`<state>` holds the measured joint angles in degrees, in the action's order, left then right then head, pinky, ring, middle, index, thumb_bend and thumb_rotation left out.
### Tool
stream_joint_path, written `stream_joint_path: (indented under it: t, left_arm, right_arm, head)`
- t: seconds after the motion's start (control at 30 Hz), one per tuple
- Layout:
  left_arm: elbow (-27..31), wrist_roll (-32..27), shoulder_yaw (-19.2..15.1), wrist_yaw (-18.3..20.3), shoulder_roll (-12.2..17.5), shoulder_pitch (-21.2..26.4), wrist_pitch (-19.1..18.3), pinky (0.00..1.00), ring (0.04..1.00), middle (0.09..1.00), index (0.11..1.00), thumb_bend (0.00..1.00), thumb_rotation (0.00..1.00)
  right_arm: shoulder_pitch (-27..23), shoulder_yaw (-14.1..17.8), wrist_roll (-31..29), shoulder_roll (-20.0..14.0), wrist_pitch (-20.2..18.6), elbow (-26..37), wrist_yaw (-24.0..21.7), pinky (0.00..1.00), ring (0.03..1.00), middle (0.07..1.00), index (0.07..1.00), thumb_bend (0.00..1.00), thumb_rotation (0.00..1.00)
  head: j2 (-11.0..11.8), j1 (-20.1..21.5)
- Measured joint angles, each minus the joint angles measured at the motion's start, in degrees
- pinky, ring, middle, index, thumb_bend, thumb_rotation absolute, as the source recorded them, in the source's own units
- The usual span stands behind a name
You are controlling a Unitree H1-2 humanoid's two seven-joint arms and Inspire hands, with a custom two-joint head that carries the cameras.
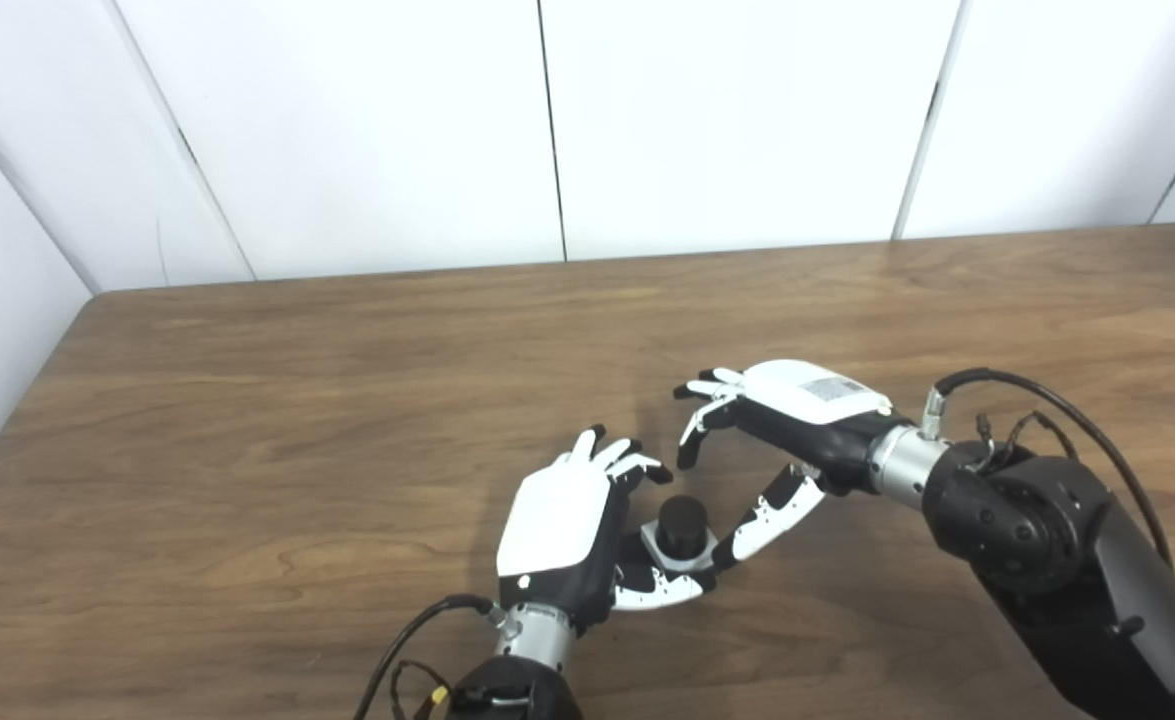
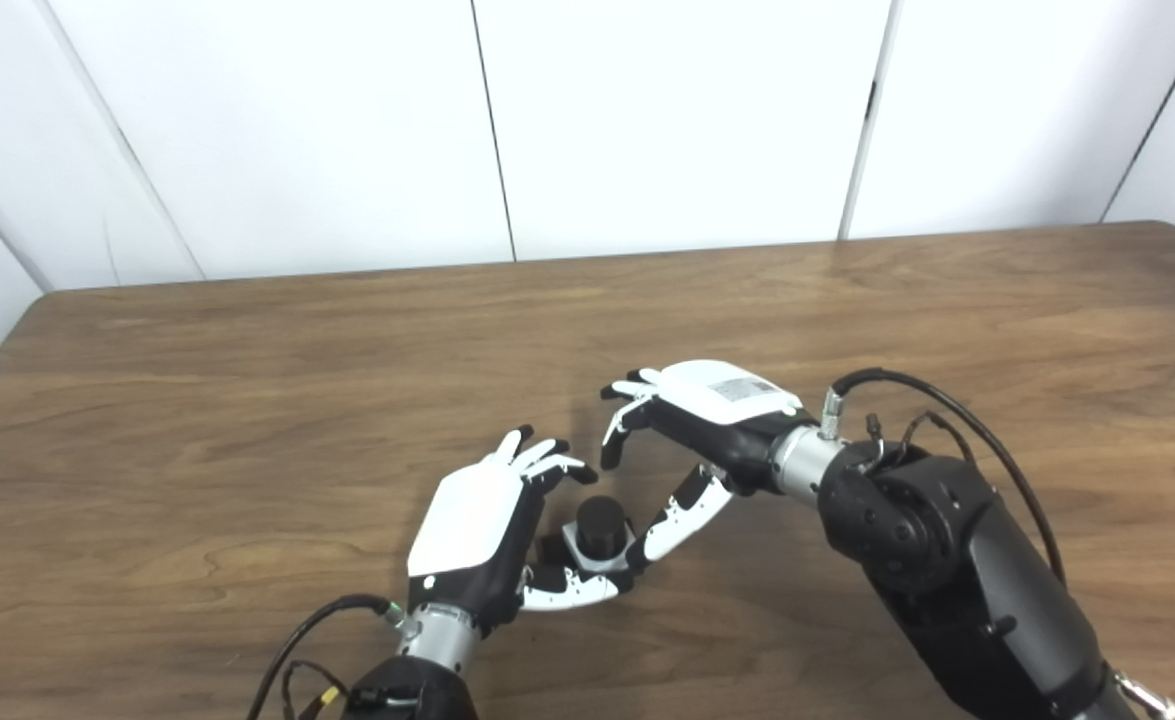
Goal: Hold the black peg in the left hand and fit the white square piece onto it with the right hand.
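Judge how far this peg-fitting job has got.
Done, it seems: the white square piece sits round the black peg. In hand: the left robot hand and right robot hand are open beside it. Left: whether it is fully seated cannot be told.

The black peg (image 1: pixel 682 525), a short upright cylinder, pokes up through the white square piece (image 1: pixel 669 551), apparently resting on the wooden table (image 1: pixel 347 400).

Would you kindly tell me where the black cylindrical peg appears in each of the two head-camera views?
Left eye view: the black cylindrical peg stands right of centre, low in the picture, between the two hands.
Right eye view: the same peg sits near the centre, equally low.
Shared landmark: the white square piece around its base, with the left hand beside it.
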<state>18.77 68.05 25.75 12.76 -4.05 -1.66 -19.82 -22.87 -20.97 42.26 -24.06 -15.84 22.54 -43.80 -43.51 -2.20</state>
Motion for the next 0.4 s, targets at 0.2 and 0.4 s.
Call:
stream_joint_path:
  t: [0.2,0.4]
  left_arm:
    - [1.3,-0.6,-1.4,0.6,0.7,0.0,0.0,0.91,0.978,0.905,0.774,0.86,0.42]
    - [2.5,-1.3,-3.0,1.4,0.9,-0.3,0.0,0.91,0.974,0.917,0.831,0.89,0.45]
  right_arm:
    - [-0.1,1.1,-0.1,0.0,-0.3,0.0,0.0,0.95,1.0,0.951,0.731,0.94,0.39]
    - [0.0,2.7,-0.3,0.0,-1.4,0.0,0.0,0.94,1.0,0.957,0.791,0.94,0.42]
  head:
    - [0.1,0.4]
    - [0.3,0.4]
